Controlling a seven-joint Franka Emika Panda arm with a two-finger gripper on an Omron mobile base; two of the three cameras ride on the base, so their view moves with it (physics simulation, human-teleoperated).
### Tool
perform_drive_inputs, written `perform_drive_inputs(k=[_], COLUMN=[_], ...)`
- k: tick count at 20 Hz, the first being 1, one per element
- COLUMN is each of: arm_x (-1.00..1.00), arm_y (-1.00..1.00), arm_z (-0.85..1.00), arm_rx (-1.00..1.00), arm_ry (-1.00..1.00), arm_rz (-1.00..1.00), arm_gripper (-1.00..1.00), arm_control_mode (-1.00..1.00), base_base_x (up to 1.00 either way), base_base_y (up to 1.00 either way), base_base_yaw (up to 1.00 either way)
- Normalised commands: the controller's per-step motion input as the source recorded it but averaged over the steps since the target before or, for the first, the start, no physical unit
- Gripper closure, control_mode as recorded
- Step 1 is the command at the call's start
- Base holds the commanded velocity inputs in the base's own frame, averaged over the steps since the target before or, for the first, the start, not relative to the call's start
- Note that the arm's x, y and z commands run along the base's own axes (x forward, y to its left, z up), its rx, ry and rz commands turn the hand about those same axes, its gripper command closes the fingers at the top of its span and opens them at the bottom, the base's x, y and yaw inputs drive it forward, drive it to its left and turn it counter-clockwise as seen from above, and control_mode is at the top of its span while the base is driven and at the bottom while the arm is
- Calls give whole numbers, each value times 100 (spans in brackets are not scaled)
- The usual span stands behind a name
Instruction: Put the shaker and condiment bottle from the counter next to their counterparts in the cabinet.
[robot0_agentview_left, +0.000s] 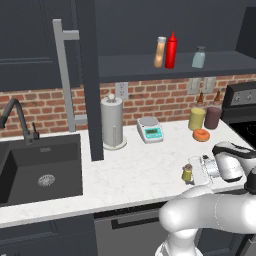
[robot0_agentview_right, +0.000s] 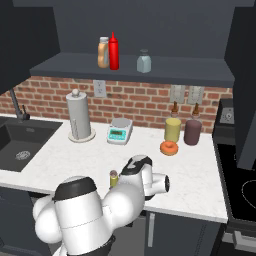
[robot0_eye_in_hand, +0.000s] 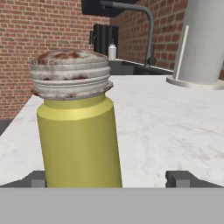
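White marble counter (robot0_agentview_left: 135, 170) w/ black sink (robot0_agentview_left: 40, 170) — brick wall (robot0_agentview_left: 150, 100) behind.

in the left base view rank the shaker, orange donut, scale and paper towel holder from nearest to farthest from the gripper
1. shaker, right at the gripper, near the counter's front edge.
2. orange donut, behind the gripper, towards the wall.
3. scale, back and left.
4. paper towel holder, farthest left.
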Motion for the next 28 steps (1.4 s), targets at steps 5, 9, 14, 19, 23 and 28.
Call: perform_drive_inputs(k=[5, 9, 14, 19, 23, 28], arm_x=[6, -9, -4, -3, 0, 0], arm_y=[5, -4, -1, 12, 0, -4], arm_z=[-7, 40, 99, 89, 96, 94], arm_rx=[3, 9, 7, 12, -1, -9], arm_ry=[1, 16, 36, 19, 19, 19], arm_rz=[0, -5, -16, -17, -27, -30], arm_gripper=[100, 100, 100, 100, 100, 100], arm_control_mode=[-100, -100, -100, -100, -100, -100], base_base_x=[0, 0, 0, 0, 0, 0], base_base_y=[0, 0, 0, 0, 0, 0], base_base_yaw=[0, 0, 0, 0, 0, 0])
